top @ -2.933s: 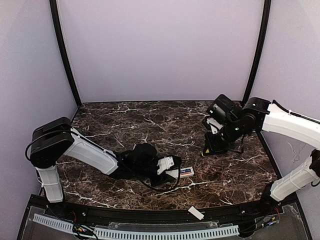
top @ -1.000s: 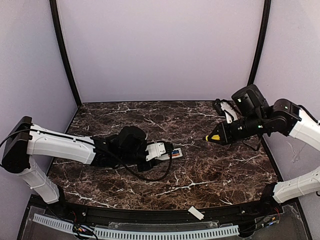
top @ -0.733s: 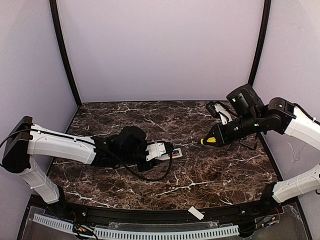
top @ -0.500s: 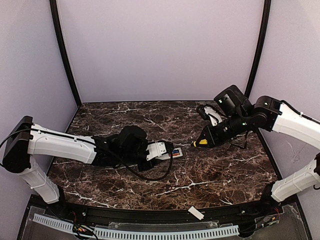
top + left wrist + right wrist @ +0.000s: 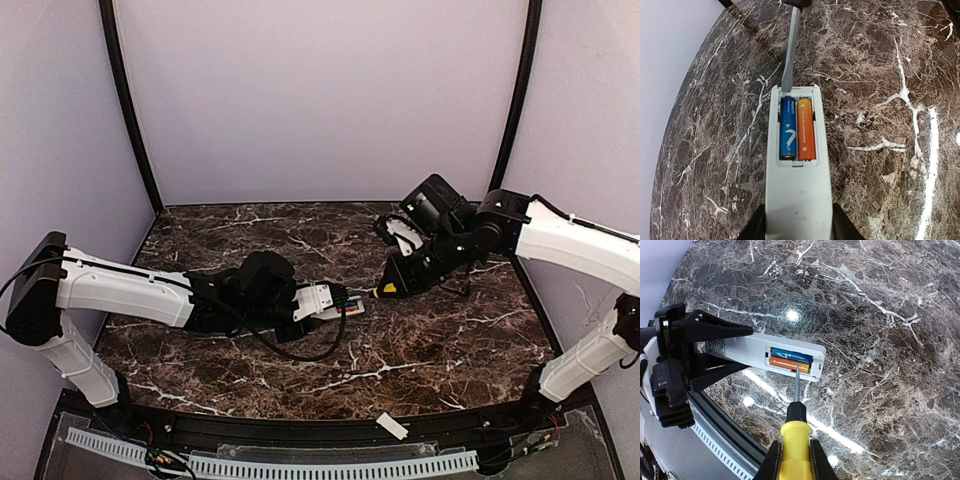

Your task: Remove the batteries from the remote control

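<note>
The white remote control (image 5: 797, 195) is held back-up above the marble table, its battery bay open. My left gripper (image 5: 797, 231) is shut on its near end. The blue battery (image 5: 788, 128) and orange battery (image 5: 806, 129) lie side by side in the bay; they also show in the right wrist view, blue (image 5: 792, 356) and orange (image 5: 789, 365). My right gripper (image 5: 795, 460) is shut on the yellow-handled screwdriver (image 5: 796, 442). Its shaft tip (image 5: 787, 86) sits at the bay's far end. In the top view the remote (image 5: 335, 303) is between left gripper (image 5: 318, 305) and screwdriver (image 5: 385, 289).
The short white cover plate (image 5: 391, 426) lies on the black front rim. A slotted white rail (image 5: 300, 466) runs along the near edge. Purple walls and black corner posts close the table's back and sides.
My right arm has swung left with the screwdriver, bringing its tip to the remote's open bay. My left gripper and the remote have stayed put over the last second.
</note>
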Robot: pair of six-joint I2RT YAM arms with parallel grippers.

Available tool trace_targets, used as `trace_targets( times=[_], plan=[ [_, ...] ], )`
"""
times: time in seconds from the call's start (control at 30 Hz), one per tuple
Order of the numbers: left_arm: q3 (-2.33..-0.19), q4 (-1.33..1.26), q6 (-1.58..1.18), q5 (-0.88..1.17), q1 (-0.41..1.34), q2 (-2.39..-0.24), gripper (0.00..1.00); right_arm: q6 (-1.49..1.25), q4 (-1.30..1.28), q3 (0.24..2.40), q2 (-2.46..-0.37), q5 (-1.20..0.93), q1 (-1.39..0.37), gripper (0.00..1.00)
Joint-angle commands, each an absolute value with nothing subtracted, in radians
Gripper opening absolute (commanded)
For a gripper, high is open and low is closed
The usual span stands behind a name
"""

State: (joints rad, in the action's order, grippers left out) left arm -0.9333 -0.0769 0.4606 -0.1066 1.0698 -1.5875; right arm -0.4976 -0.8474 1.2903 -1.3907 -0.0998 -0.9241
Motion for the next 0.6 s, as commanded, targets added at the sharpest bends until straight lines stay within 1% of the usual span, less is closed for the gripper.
trace_targets(
  times=[0.0,0.57],
  plan=[
    [-0.959,-0.074,0.464,-0.112,1.073,-1.589,0.0,-0.492,-0.873,1.319,-1.415,-0.072,-0.936,0.0],
    [-0.954,-0.074,0.463,-0.11,1.072,-1.585,0.0,-0.488,-0.899,1.336,-1.462,-0.043,-0.954,0.0]
  ],
)
